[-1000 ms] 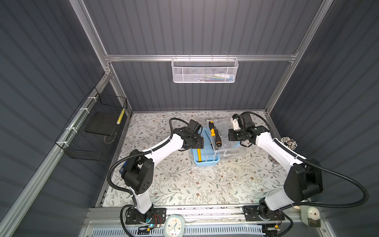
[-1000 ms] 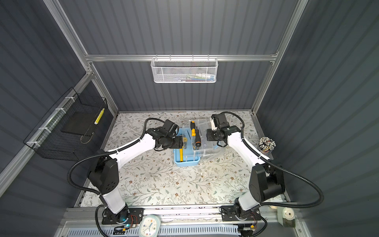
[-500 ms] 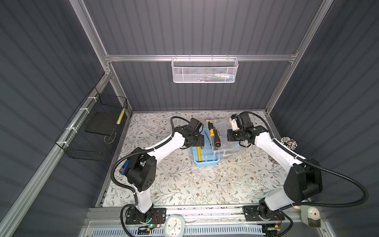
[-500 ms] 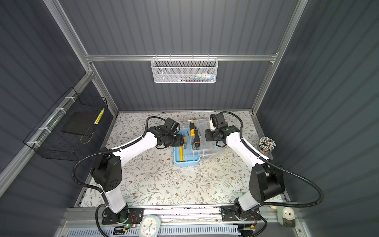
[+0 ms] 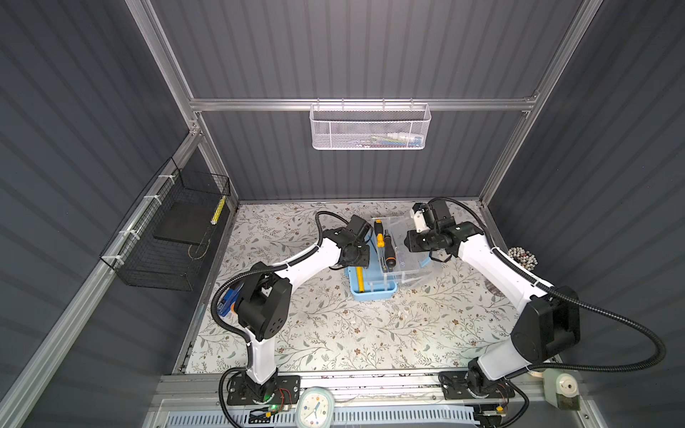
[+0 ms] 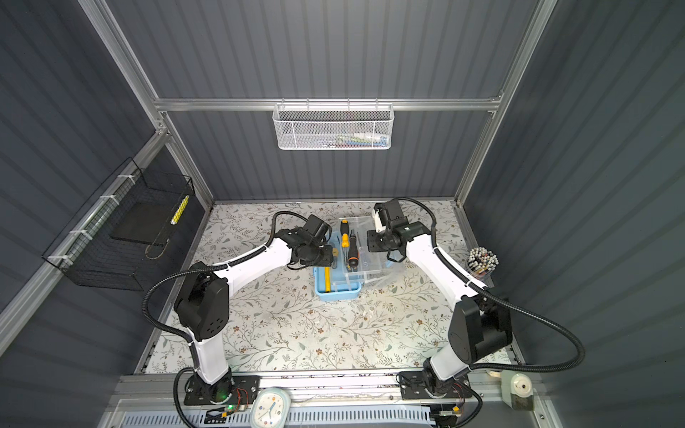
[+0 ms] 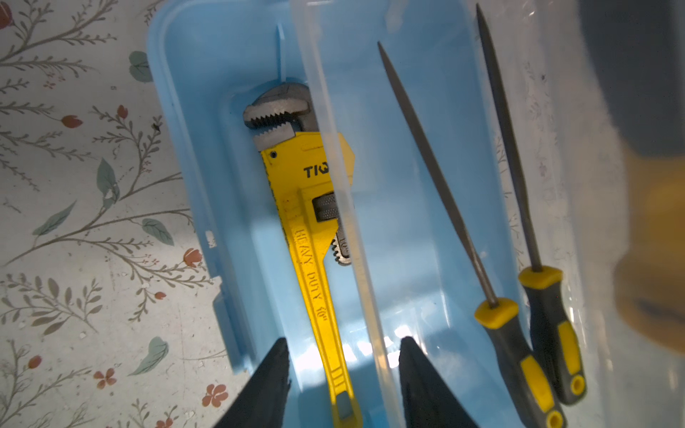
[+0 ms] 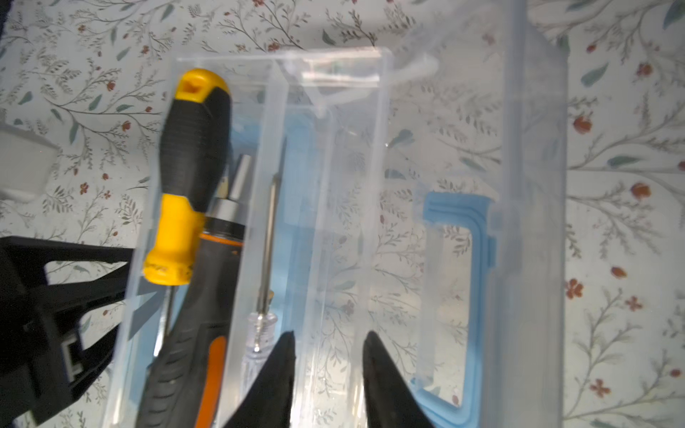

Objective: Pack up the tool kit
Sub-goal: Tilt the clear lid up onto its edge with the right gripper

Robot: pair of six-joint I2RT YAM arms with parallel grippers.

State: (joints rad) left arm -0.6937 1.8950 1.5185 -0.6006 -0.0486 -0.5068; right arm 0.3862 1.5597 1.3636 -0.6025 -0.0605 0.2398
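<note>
The tool kit's light-blue case (image 5: 374, 291) lies open in the middle of the table in both top views. A yellow pipe wrench (image 7: 307, 229) and two thin files (image 7: 441, 185) lie in the case. A clear tray (image 8: 333, 148) sits across it, holding a yellow-black screwdriver (image 8: 189, 159), an orange-black one (image 8: 196, 333) and a thin clear-handled one (image 8: 265, 259). Beside the tray is the clear lid with its blue handle (image 8: 478, 296). My left gripper (image 7: 343, 355) is open, astride the wrench's handle and the tray's edge. My right gripper (image 8: 328, 342) is open over a tray divider.
A white mesh basket (image 5: 370, 128) hangs on the back wall and a black wire basket (image 5: 166, 237) on the left wall. A cup of pens (image 5: 522, 257) stands at the table's right edge. A clock (image 5: 313, 407) lies at the front.
My right gripper has opened from shut over the clear tray. My left gripper has moved in over the case's left side and its jaws have narrowed.
</note>
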